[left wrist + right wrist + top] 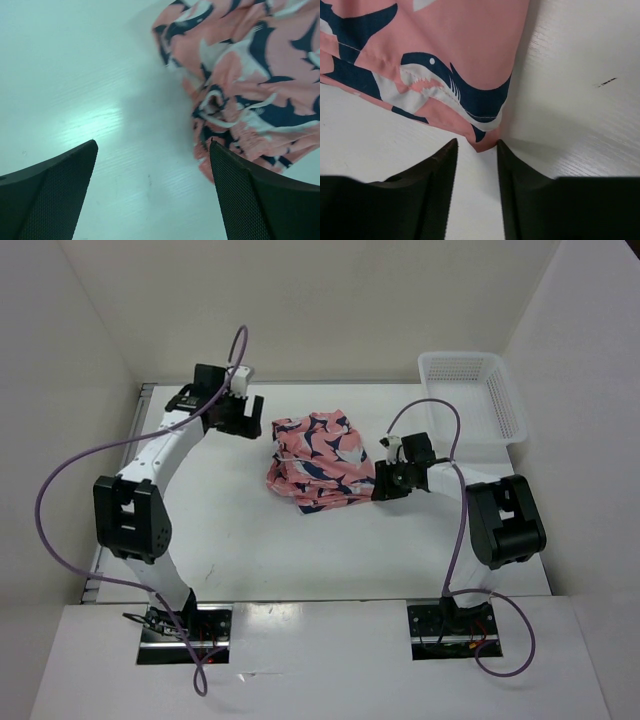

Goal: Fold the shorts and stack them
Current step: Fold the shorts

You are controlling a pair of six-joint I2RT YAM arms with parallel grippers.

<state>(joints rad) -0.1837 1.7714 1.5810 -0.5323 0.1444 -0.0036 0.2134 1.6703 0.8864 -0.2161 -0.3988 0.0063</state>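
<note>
The salmon-pink shorts (318,461) with navy and white shark shapes lie in a folded, rumpled heap on the white table, mid-back. My left gripper (243,416) hovers just left of the heap's far-left corner, open and empty; in the left wrist view its fingers (250,195) stand wide apart with the shorts (250,75) at upper right. My right gripper (378,487) sits at the heap's right edge, partly closed and still closing; in the right wrist view a corner of the shorts (487,142) lies just ahead of the tips, not pinched.
A white plastic mesh basket (472,393) stands at the back right of the table. White walls close in the table on the left, back and right. Purple cables loop from both arms.
</note>
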